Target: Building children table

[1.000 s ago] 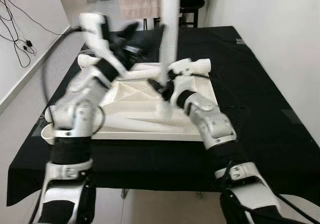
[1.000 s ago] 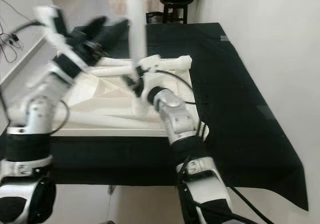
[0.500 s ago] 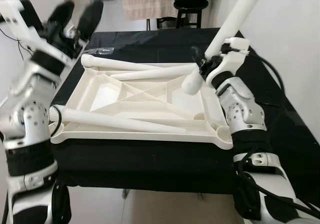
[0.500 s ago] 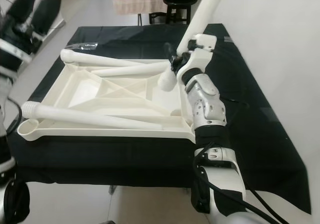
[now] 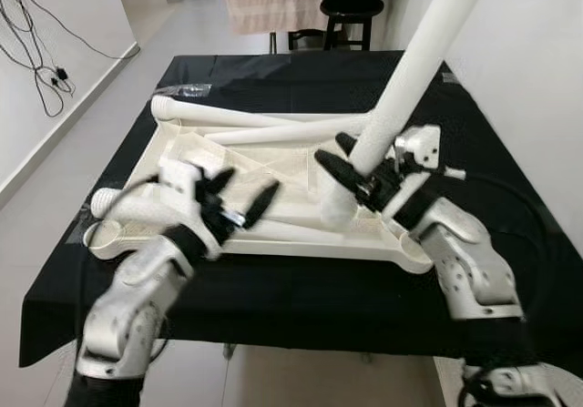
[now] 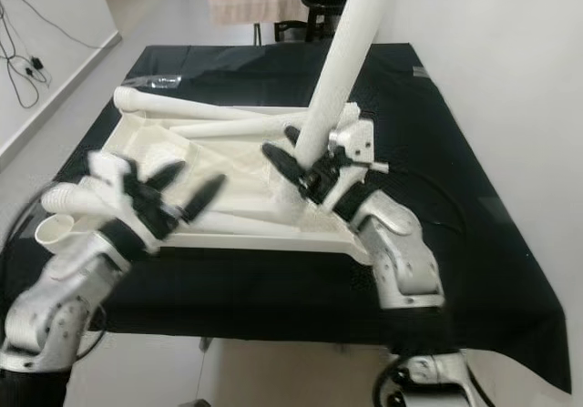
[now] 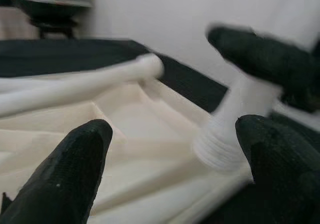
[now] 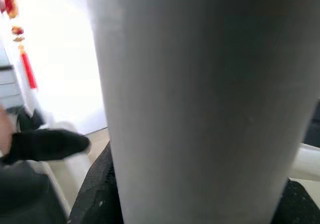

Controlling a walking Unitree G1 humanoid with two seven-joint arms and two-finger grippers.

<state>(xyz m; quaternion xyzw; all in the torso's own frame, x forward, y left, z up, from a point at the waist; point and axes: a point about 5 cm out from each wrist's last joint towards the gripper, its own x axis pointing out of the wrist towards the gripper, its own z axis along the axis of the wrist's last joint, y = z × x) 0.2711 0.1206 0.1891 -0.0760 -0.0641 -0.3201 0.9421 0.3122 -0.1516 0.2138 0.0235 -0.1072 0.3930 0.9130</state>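
No text, label, brand, number or sign can be read anywhere in these pictures.
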